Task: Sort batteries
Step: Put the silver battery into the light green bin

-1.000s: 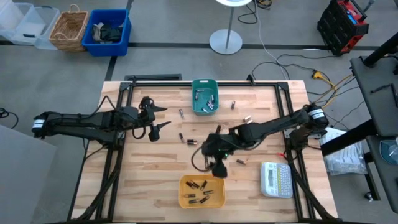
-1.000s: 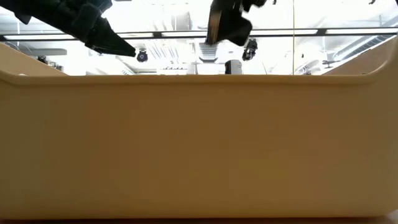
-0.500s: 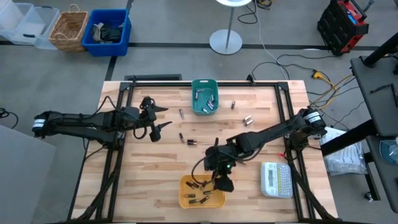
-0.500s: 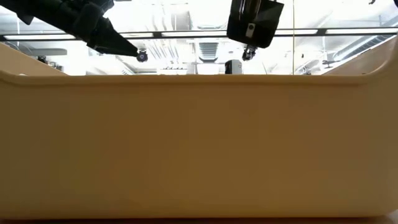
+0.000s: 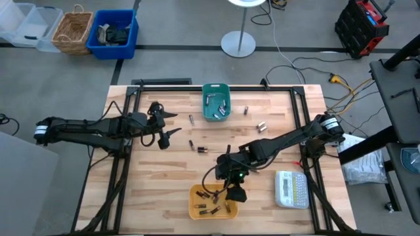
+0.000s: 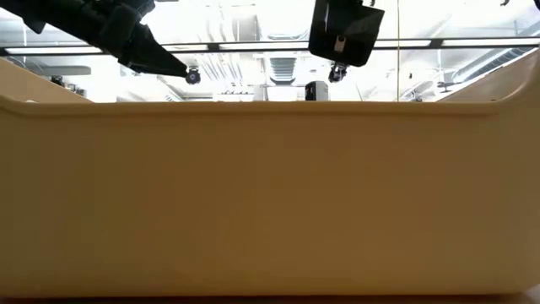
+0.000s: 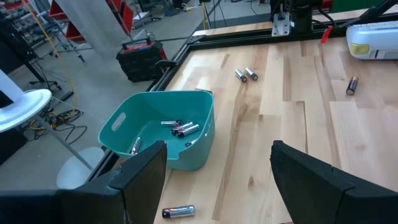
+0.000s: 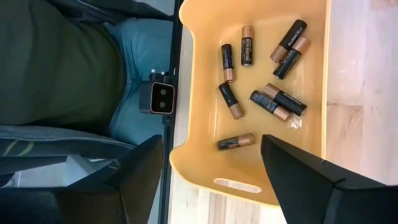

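Fingers of the right gripper [image 5: 234, 193] hung spread and empty over the yellow bin [image 5: 195, 211], its far rim just beneath. Same bin seen from the right wrist [image 8: 314, 74]: smooth moulded plastic, rounded corners, slot handle in one wall. Held eight or so batteries [image 8: 287, 40], black cylinders with copper-brown ends, scattered singly and in pairs on the bin floor.

Left gripper [image 5: 167, 124] waited over the worktop's left half, fingers spread, nothing between them. Past those fingers in the left wrist view: teal bin [image 7: 127, 127], glossy plastic with a cut-out handle, holding a few silvery cells [image 7: 180, 128]. One more cell [image 7: 178, 212] lay on the wood just beside that bin; a pair [image 7: 246, 74] and a single [image 7: 352, 85] sat farther off.

Worktop [image 5: 275, 111] of pale wooden planks, visibly grained. Loose cells [image 5: 198, 148] near its middle, between the two bins. White keypad device [image 5: 291, 188] at the near right corner.

Low view blocked almost wholly by the yellow bin's wall [image 6: 270, 194]; right gripper [image 6: 337, 72] hung above its rim.

Against a second ago: right arm had swung from the worktop's middle to the yellow bin. Left arm unchanged. Half a second back, both arms much as now.
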